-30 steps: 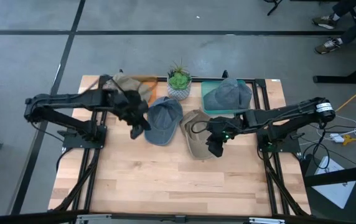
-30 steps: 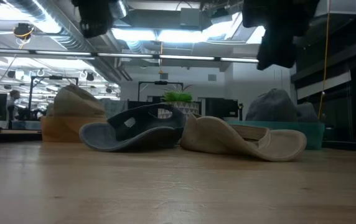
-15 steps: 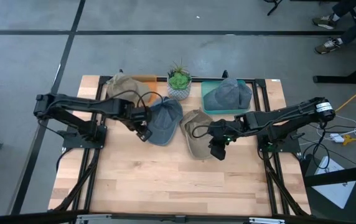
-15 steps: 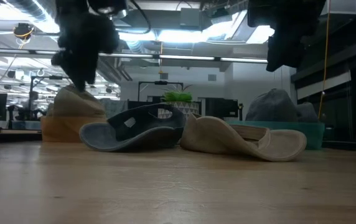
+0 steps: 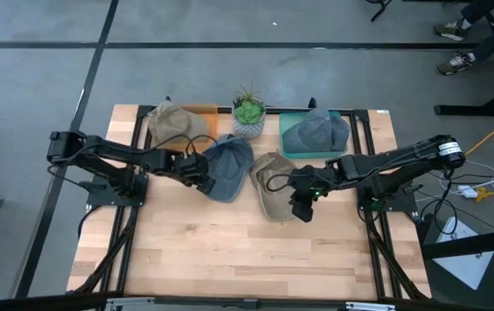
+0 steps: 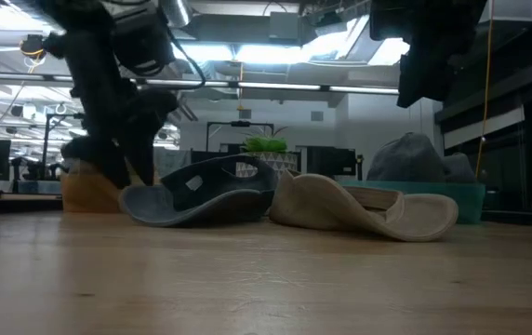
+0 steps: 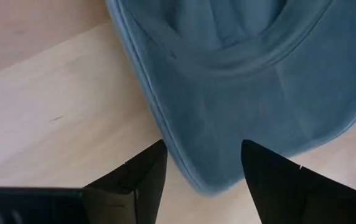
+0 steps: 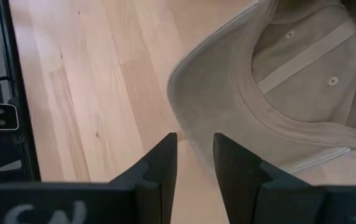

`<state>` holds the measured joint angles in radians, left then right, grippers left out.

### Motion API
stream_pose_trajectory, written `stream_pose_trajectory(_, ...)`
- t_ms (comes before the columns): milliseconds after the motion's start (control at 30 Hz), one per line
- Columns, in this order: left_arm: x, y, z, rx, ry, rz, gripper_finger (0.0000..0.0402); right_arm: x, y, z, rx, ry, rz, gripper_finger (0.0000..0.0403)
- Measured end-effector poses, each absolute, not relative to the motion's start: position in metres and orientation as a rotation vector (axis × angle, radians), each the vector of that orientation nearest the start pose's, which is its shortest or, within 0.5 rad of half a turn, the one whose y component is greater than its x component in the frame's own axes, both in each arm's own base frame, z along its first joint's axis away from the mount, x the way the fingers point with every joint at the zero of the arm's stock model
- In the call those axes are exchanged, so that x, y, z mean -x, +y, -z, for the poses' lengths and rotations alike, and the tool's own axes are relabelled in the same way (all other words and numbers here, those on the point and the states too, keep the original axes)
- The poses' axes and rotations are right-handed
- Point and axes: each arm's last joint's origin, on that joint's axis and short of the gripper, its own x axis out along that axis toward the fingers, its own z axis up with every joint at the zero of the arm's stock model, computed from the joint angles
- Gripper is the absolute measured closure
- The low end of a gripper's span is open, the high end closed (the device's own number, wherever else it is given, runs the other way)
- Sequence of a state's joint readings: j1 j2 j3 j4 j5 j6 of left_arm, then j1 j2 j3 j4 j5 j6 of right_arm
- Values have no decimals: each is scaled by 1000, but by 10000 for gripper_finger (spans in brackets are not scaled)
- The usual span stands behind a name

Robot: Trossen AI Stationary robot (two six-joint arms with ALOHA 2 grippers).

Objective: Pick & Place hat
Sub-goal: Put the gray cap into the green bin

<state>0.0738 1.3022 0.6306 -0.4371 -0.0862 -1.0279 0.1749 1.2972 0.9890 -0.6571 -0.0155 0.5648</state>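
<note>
The left gripper [image 5: 197, 173] has been brought down, over the last second, from high above to the brim of the blue cap [image 5: 228, 164], and its jaws have been opened about half on the way. In the left wrist view the brim edge of the blue cap [image 7: 228, 106] is seen between the two spread fingers [image 7: 144, 177], not yet pinched. This is judged to be the approach for a pick of that cap, which lies upside down on the table [image 5: 230, 250], just in front of the potted plant [image 5: 248, 112].

The right gripper [image 5: 300, 206] is held over the brim of the beige cap [image 5: 271, 186], to the right of the blue cap, with its jaws narrow and nothing between them; the gap is seen empty in the right wrist view.

From overhead the fingertips are lost against the dark arms. In the low view the left arm hides much of the tan hat [image 5: 171, 123] and its tray behind it. Where the blue cap is meant to go cannot be told.
</note>
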Motion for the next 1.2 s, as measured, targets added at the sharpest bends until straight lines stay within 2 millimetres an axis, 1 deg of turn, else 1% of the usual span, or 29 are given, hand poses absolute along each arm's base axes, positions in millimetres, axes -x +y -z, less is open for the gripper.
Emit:
stream_pose_trajectory(67,-221,19,-160,940,879,-696,201,-251,45,-261,-439,979,112,299)
stream_pose_trajectory(167,-217,20,-153,961,843,-767,203,-252,44,-261,-434,975,122,299)
stream_pose_trajectory(300,-211,21,-146,978,822,-840,221,-252,44,-261,-436,973,124,299)
stream_pose_trajectory(367,-211,21,-145,964,822,-830,242,-252,44,-261,-436,973,125,299)
stream_pose_trajectory(433,-212,21,-145,943,819,-808,270,-252,44,-261,-437,970,124,299)
stream_pose_trajectory(600,-218,19,-149,889,768,-740,370,-254,44,-263,-430,938,140,299)
stream_pose_trajectory(633,-220,19,-151,883,749,-735,383,-255,43,-263,-426,926,151,299)
stream_pose_trajectory(767,-222,16,-152,840,718,-734,391,-258,43,-266,-428,876,156,299)
stream_pose_trajectory(867,-226,10,-159,745,718,-709,392,-261,44,-269,-438,834,145,299)
stream_pose_trajectory(967,-231,3,-168,614,743,-669,393,-264,44,-271,-444,796,131,299)
stream_pose_trajectory(1200,-237,-16,-201,235,839,-623,393,-268,45,-276,-450,732,110,299)
